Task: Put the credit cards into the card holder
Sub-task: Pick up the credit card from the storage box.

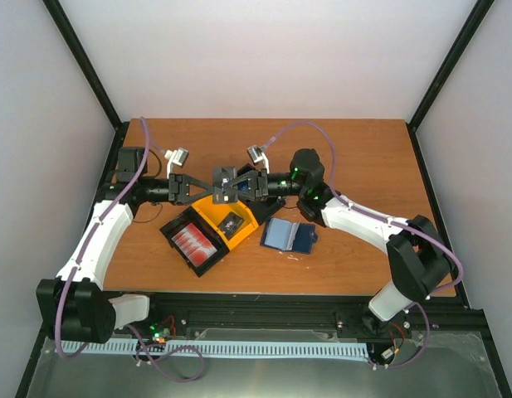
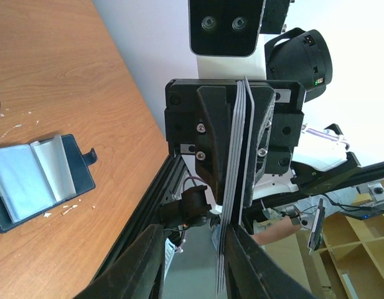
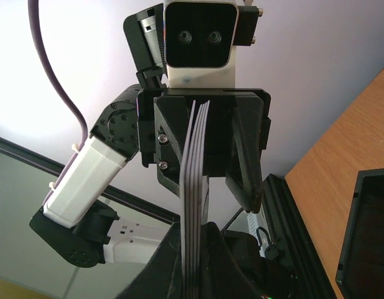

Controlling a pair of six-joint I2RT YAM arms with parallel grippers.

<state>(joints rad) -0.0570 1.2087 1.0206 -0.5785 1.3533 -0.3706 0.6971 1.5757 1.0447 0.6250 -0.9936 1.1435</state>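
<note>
A stack of several credit cards [image 1: 225, 184] hangs in the air between my two grippers, above the yellow bin. It shows edge-on, grey, in the left wrist view [image 2: 235, 174] and the right wrist view [image 3: 195, 187]. My right gripper [image 1: 241, 187] [image 3: 193, 261] is shut on the stack. My left gripper [image 1: 206, 189] [image 2: 195, 268] is open around the stack's other end, with one finger beside the cards and the other well apart. The card holder [image 1: 289, 235] [image 2: 36, 180] lies open on the table, its light blue inside facing up. More red cards [image 1: 194, 242] lie in the black bin.
A yellow bin [image 1: 207, 211] holding a small dark object [image 1: 231, 222] sits under the grippers. The black bin [image 1: 174, 229] adjoins it on the left and shows at the edge of the right wrist view [image 3: 366, 230]. The table's front rail [image 1: 322, 308] runs along the near edge.
</note>
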